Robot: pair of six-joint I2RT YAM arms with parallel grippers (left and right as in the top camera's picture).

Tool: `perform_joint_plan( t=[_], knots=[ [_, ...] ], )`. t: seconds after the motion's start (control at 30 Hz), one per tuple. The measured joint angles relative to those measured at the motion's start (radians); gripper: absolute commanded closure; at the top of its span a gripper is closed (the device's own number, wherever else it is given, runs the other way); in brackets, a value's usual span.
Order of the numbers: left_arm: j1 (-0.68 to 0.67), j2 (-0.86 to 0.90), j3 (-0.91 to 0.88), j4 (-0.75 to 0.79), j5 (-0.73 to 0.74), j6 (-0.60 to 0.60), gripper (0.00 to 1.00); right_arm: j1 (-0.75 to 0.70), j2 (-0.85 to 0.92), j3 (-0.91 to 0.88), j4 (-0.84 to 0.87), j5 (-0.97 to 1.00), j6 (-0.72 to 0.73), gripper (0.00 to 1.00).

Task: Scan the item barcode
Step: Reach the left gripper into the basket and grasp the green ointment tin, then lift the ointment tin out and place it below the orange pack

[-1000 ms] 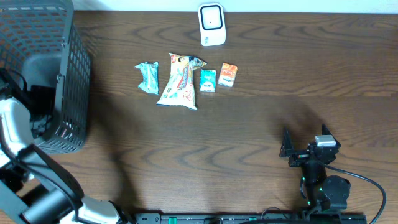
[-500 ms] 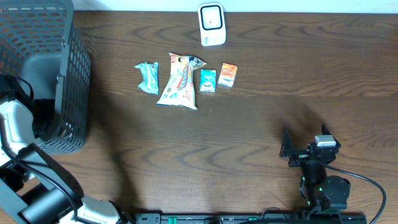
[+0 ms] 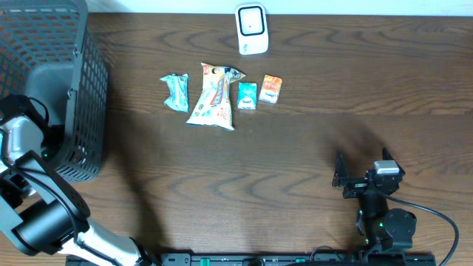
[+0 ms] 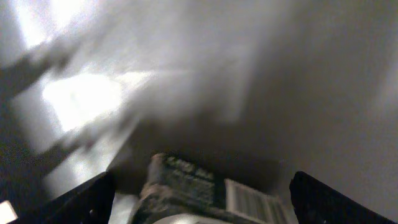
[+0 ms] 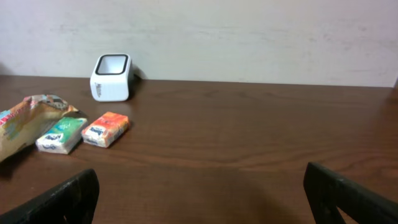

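Wooden table (image 3: 295, 162) bears a scanner (image 3: 252, 29), a row of packets (image 3: 214, 96), a basket (image 3: 90, 96)

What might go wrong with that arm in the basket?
The left gripper is open either side of a boxed item inside the basket, and that view is blurred, so it may grab badly. The scanner sits far off, beyond the snack packets; a loose grip might drop the item.

Scanner (image 3: 251, 29) behind 4 packets (image 3: 212, 96), basket (image 3: 52, 74) left
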Motion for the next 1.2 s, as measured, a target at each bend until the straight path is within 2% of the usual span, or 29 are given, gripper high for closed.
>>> perform_joint_plan(
  t=[0.1,0.33,0.37,0.43,0.7,0.8,0.9,1.03,1.2],
  knots=[
    [0.0,0.0,0.001,0.029,0.026,0.037,0.21,0.0,0.0,0.0,0.0,0.0,0.0,0.01],
    [0.002,-0.001,0.002,0.059,0.093,0.082,0.25,0.0,0.0,0.0,0.0,0.0,0.0,0.01],
    [0.002,-0.001,0.002,0.059,0.098,0.085,0.23,0.0,0.0,0.0,0.0,0.0,0.0,0.01],
    [0.002,-0.001,0.002,0.059,0.105,0.09,0.03,0.0,0.0,0.0,0.0,0.0,0.0,0.01],
    [0.0,-0.001,0.009,0.034,0.127,0.105,0.01,0.0,0.0,0.0,0.0,0.0,0.0,0.01],
    [0.0,-0.001,0.01,0.01,0.13,0.111,0.17,0.0,0.0,0.0,0.0,0.0,0.0,0.01],
    [0.0,-0.001,0.009,-0.009,0.13,0.132,0.2,0.0,0.0,0.0,0.0,0.0,0.0,0.01],
    [0.001,0.0,0.008,-0.01,0.131,0.159,0.33,0.0,0.0,0.0,0.0,0.0,0.0,0.01],
    [0.001,0.001,0.008,-0.01,0.131,0.178,0.39,0.0,0.0,0.0,0.0,0.0,0.0,0.01]
  ],
)
